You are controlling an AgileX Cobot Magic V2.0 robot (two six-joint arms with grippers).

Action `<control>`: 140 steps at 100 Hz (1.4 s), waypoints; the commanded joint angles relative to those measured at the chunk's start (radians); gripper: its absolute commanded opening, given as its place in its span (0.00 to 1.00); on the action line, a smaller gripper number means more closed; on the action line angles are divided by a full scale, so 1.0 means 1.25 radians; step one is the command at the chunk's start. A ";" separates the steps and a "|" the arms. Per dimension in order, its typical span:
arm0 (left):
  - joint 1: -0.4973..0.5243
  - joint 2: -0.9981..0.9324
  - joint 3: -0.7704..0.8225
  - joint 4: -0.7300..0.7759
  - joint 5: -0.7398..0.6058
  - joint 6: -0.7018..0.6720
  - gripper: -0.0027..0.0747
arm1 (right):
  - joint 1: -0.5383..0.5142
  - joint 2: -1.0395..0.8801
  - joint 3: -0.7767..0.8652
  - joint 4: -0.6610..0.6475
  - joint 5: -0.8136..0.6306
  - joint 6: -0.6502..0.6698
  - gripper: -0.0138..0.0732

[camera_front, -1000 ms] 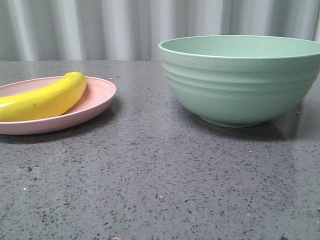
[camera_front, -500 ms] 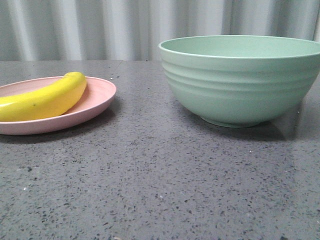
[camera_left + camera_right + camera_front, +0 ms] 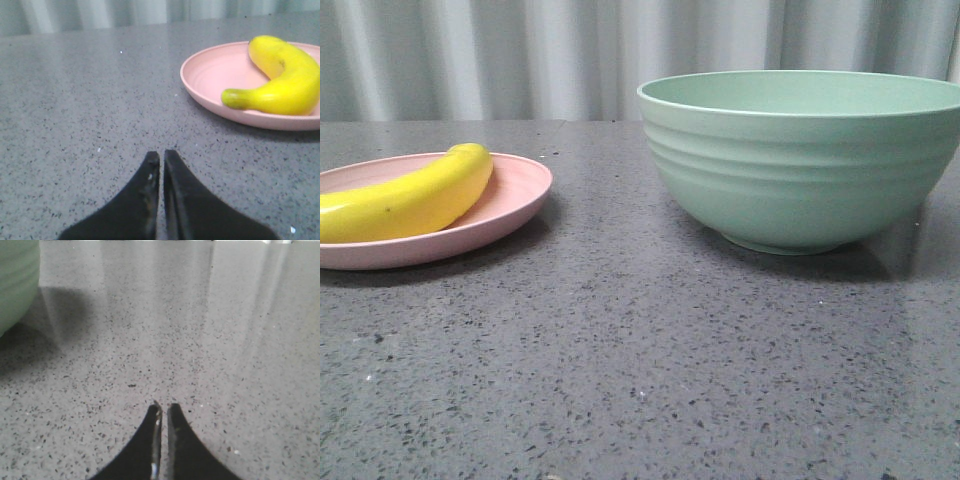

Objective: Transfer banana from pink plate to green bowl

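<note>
A speckled grey stone table [image 3: 620,380] fills the near ground of the front view, bare of arms or grippers; comparing this view with those of a second and half a second ago, nothing has shifted, so the transfer appears not to have begun.

Nearest in the left wrist view, the left gripper [image 3: 161,159] hangs low over the table, its two black fingers drawn together with only a thin slit between them, gripping nothing; nearest in the right wrist view, the right gripper [image 3: 163,410] is the same, tips almost touching, empty, over bare table.

Farther back on the robot's left sits the pink plate [image 3: 515,190], shallow and round; the banana [image 3: 415,198], glossy yellow and curved, lies on it, one end propped toward the rim; in the left wrist view the plate [image 3: 210,85] lies ahead of the closed fingers and off to one side, the banana [image 3: 285,80] on it with its greenish end [image 3: 232,98] nearest the camera.

Farther back on the right stands the green bowl [image 3: 800,170], deep and ridged, well apart from the plate; only the upper part of its inside can be seen from here; only an edge of it [image 3: 17,280] shows in the right wrist view.

With no change yet, the whole task seems to remain; the left gripper, nearer the banana, would likely have to open before it could grasp
</note>
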 commanded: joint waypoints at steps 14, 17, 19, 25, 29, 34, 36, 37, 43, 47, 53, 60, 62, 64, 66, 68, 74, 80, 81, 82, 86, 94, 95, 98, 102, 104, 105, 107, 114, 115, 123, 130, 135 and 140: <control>0.000 -0.024 0.007 -0.002 -0.168 -0.004 0.01 | -0.005 -0.018 0.016 0.011 -0.189 -0.001 0.09; 0.000 -0.024 0.007 -0.002 -0.172 -0.004 0.01 | -0.005 -0.018 0.016 0.014 -0.196 -0.001 0.09; 0.000 -0.024 0.007 -0.002 -0.172 -0.004 0.01 | -0.005 -0.018 0.016 0.017 -0.199 -0.001 0.09; 0.000 -0.024 0.007 -0.002 -0.172 -0.004 0.01 | -0.005 -0.018 0.016 0.018 -0.204 -0.001 0.09; 0.000 -0.024 0.007 -0.004 -0.181 -0.004 0.01 | -0.005 -0.018 0.016 0.018 -0.211 -0.001 0.09; 0.000 -0.024 0.007 -0.004 -0.199 -0.004 0.01 | -0.005 -0.018 0.016 0.018 -0.226 -0.001 0.09; 0.000 -0.024 0.007 -0.004 -0.204 -0.004 0.01 | -0.005 -0.018 0.016 0.018 -0.232 -0.001 0.09; 0.000 -0.024 0.007 -0.004 -0.211 -0.004 0.01 | -0.005 -0.018 0.016 0.018 -0.235 -0.001 0.09; 0.000 -0.024 0.007 -0.004 -0.229 -0.004 0.01 | -0.005 -0.018 0.016 0.018 -0.243 -0.001 0.09; 0.000 -0.024 0.007 -0.004 -0.240 -0.004 0.01 | -0.005 -0.018 0.016 0.037 -0.243 -0.001 0.09; 0.000 -0.024 0.001 -0.028 -0.246 -0.004 0.01 | -0.005 -0.018 0.009 0.097 -0.243 -0.001 0.09; 0.000 -0.024 -0.008 -0.051 -0.244 -0.004 0.01 | -0.005 -0.018 -0.008 0.122 -0.210 -0.001 0.09; 0.000 -0.024 -0.012 -0.051 -0.240 -0.004 0.01 | -0.005 -0.018 -0.014 0.122 -0.200 -0.001 0.09; 0.000 -0.024 -0.017 -0.051 -0.234 -0.004 0.01 | -0.005 -0.018 -0.020 0.122 -0.185 -0.001 0.09; 0.000 -0.024 -0.023 -0.051 -0.229 -0.004 0.01 | -0.005 -0.018 -0.024 0.122 -0.172 -0.001 0.09; 0.000 -0.022 -0.027 -0.051 -0.223 -0.004 0.01 | -0.005 -0.018 -0.030 0.122 -0.160 -0.001 0.09; 0.000 -0.015 -0.048 -0.051 -0.204 -0.004 0.01 | -0.005 -0.018 -0.046 0.122 -0.144 -0.001 0.09; 0.000 -0.003 -0.070 -0.051 -0.178 -0.004 0.01 | -0.005 -0.018 -0.061 0.122 -0.133 -0.001 0.09; 0.000 -0.002 -0.073 -0.051 -0.176 -0.004 0.01 | -0.005 -0.018 -0.065 0.122 -0.128 -0.001 0.09; 0.000 0.002 -0.078 -0.051 -0.173 -0.004 0.01 | -0.005 -0.018 -0.068 0.122 -0.126 -0.001 0.09; 0.000 0.014 -0.095 -0.051 -0.170 -0.004 0.01 | -0.005 -0.018 -0.083 0.121 -0.115 -0.006 0.09; 0.000 0.040 -0.131 -0.051 -0.170 -0.004 0.01 | -0.005 -0.009 -0.111 0.121 -0.078 -0.013 0.09; 0.000 0.046 -0.133 -0.051 -0.170 -0.004 0.01 | -0.005 -0.008 -0.118 0.121 -0.070 -0.013 0.09; 0.000 0.056 -0.145 -0.051 -0.170 -0.004 0.01 | -0.005 0.000 -0.130 0.121 -0.051 -0.013 0.09; 0.000 0.074 -0.163 -0.051 -0.170 -0.004 0.01 | -0.005 0.013 -0.149 0.121 -0.026 -0.013 0.09; 0.000 0.082 -0.172 -0.051 -0.170 -0.004 0.01 | -0.005 0.020 -0.158 0.121 -0.019 -0.013 0.09; 0.000 0.085 -0.174 -0.051 -0.170 -0.004 0.01 | -0.005 0.023 -0.160 0.121 -0.013 -0.013 0.09; 0.000 0.093 -0.183 -0.051 -0.170 -0.004 0.01 | -0.005 0.031 -0.168 0.121 -0.010 -0.013 0.09; 0.000 0.121 -0.208 -0.060 -0.174 -0.004 0.01 | -0.005 0.065 -0.190 0.121 -0.007 -0.013 0.09; 0.000 0.123 -0.212 -0.060 -0.176 -0.004 0.01 | -0.005 0.073 -0.192 0.121 -0.007 -0.013 0.09; 0.000 0.153 -0.224 -0.060 -0.211 -0.004 0.01 | -0.005 0.120 -0.225 0.121 0.016 -0.013 0.09; 0.000 0.174 -0.226 -0.060 -0.252 -0.004 0.01 | -0.005 0.168 -0.252 0.121 0.020 -0.013 0.09; 0.000 0.186 -0.227 -0.060 -0.266 -0.004 0.01 | -0.005 0.201 -0.271 0.121 0.020 -0.013 0.09; 0.000 0.200 -0.227 -0.060 -0.267 -0.004 0.01 | -0.005 0.233 -0.290 0.121 0.020 -0.013 0.09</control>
